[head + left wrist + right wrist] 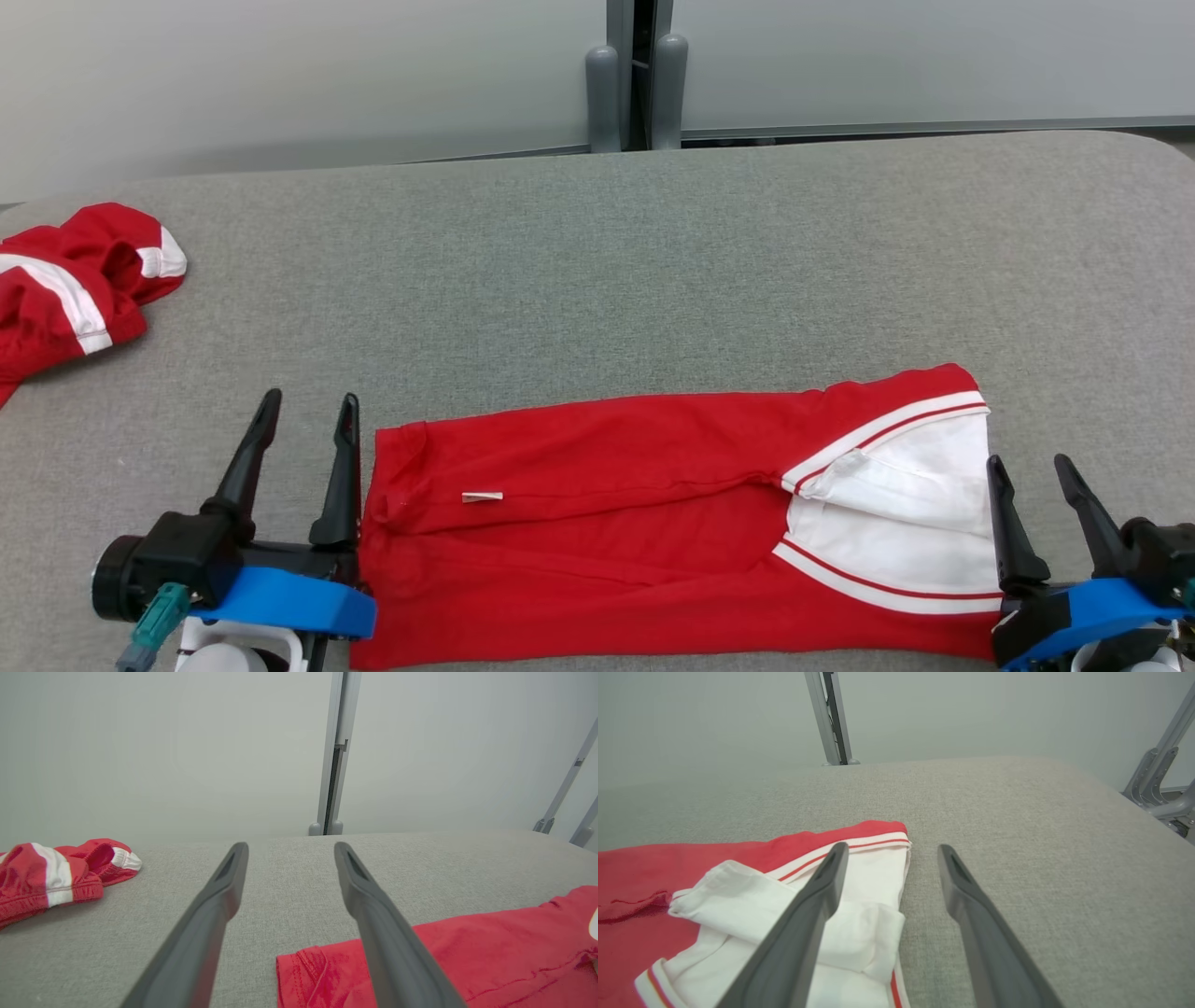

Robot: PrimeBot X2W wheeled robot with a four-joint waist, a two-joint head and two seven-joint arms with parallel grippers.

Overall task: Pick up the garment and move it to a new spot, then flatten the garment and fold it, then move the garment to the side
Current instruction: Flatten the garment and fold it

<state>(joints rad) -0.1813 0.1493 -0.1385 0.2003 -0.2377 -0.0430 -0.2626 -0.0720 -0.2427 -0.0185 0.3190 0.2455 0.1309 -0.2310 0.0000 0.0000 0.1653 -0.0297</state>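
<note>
While the folded red-and-white garment (597,523) lies flat along the near edge of the grey padded table (653,261), my left gripper (310,399) and right gripper (1029,459) rest at its two ends, fingers spread, holding nothing. A crumpled red cloth (75,280) lies far left.

No text, number or logo is legible. A small white tag (483,497) on the red garment (607,541) is too small to read.
</note>
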